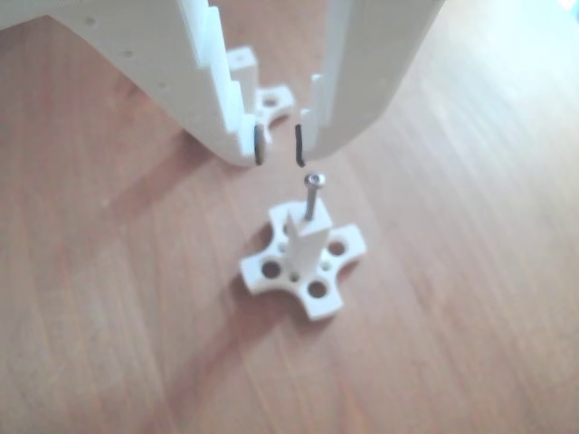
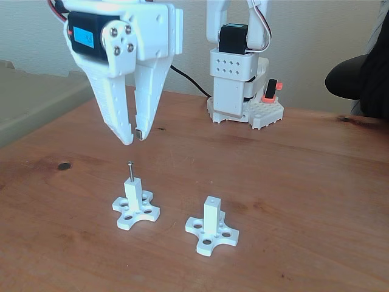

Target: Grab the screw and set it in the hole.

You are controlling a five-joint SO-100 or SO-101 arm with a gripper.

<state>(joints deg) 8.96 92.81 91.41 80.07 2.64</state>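
Claw (image 2: 135,137) slightly parted, holding nothing.

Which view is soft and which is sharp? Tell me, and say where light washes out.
Other view: hazy, washed-out overall, the pincer blown white at the top, the screw soft but readable. Fixed view: sharper, the screw and both posts crisp, no glare across the table at right, soft shadows under the bases.
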